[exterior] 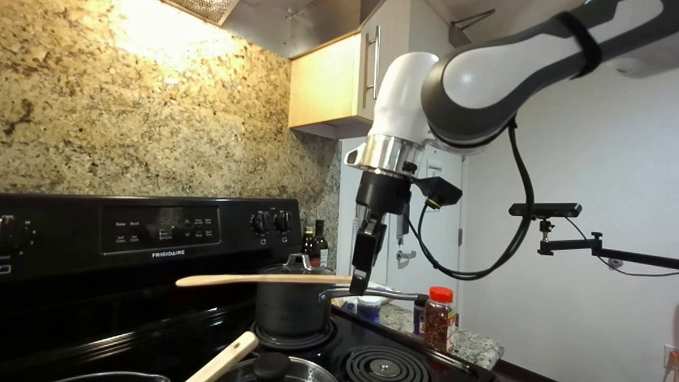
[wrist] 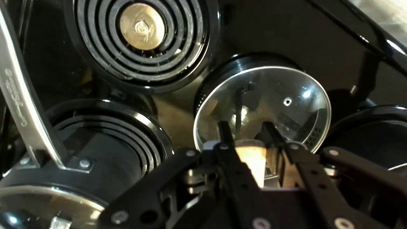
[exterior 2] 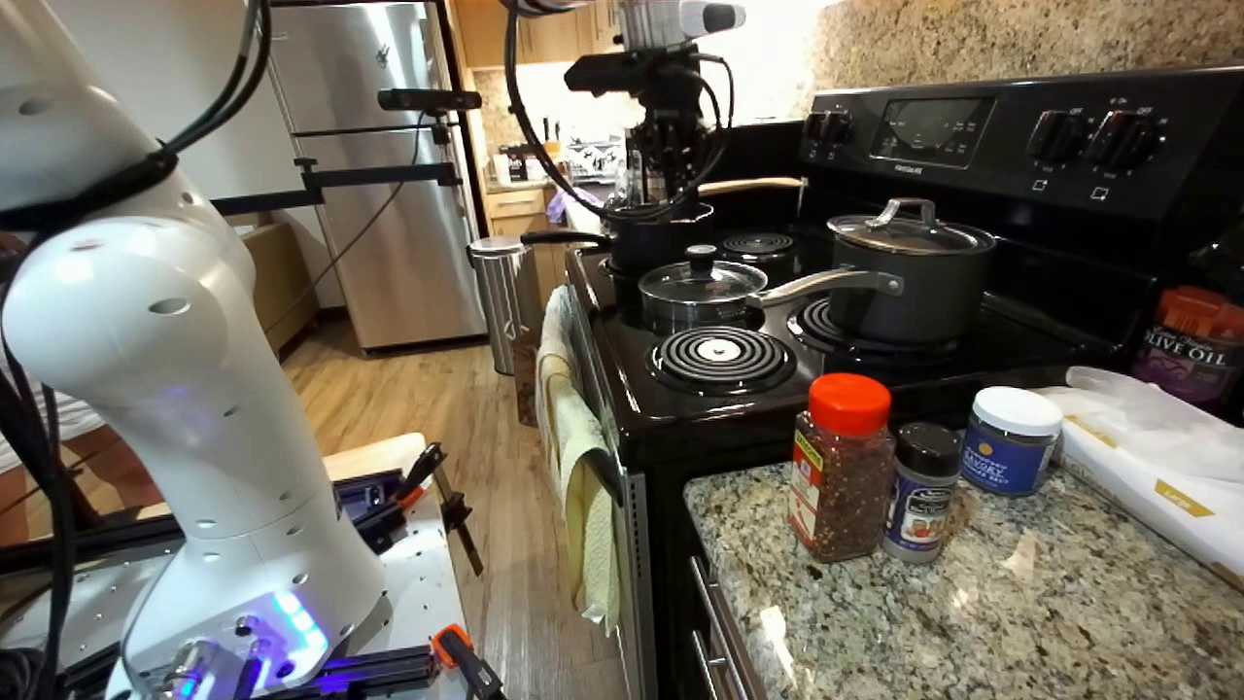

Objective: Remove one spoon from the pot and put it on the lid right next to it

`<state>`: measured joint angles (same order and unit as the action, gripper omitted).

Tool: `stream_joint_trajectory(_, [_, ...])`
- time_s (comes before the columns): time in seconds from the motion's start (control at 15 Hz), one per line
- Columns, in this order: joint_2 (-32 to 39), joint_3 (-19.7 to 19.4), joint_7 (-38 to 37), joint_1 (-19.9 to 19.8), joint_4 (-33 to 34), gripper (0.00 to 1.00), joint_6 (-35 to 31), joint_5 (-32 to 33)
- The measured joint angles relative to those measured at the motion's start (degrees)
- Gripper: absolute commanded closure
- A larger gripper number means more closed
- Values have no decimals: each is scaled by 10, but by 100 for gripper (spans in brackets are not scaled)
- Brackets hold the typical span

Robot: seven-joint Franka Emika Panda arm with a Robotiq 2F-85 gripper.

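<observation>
A pale wooden spoon [exterior: 254,279] is held level in the air, its handle at my gripper [exterior: 363,284] and its bowl toward the stove's back. It also shows in an exterior view [exterior 2: 753,183]. In the wrist view its handle end [wrist: 251,159] lies between my fingertips [wrist: 247,130]. A second wooden spoon [exterior: 225,358] leans up from the pot, whose rim [exterior: 111,375] shows at the bottom edge. The pot also shows in an exterior view [exterior 2: 651,243] and partly in the wrist view [wrist: 381,127]. The glass lid [wrist: 260,105], black-knobbed, is below my fingertips, also seen there [exterior 2: 705,282].
A dark saucepan [exterior: 292,307] with a glass lid and long metal handle stands on a back burner. A coil burner [exterior 2: 722,358] is beside the lid. A red-capped spice jar [exterior 2: 844,476] and other jars stand on the granite counter. The stove's control panel [exterior: 159,228] rises behind.
</observation>
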<state>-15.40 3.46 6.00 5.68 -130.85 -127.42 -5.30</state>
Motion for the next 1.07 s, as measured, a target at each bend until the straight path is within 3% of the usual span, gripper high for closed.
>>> stream_joint_trajectory(0.47, [-58, 23, -36, 5, -122, 86, -36, 11])
stream_joint_trajectory(1.07, [-82, 36, -43, 22, -159, 86, -51, 11])
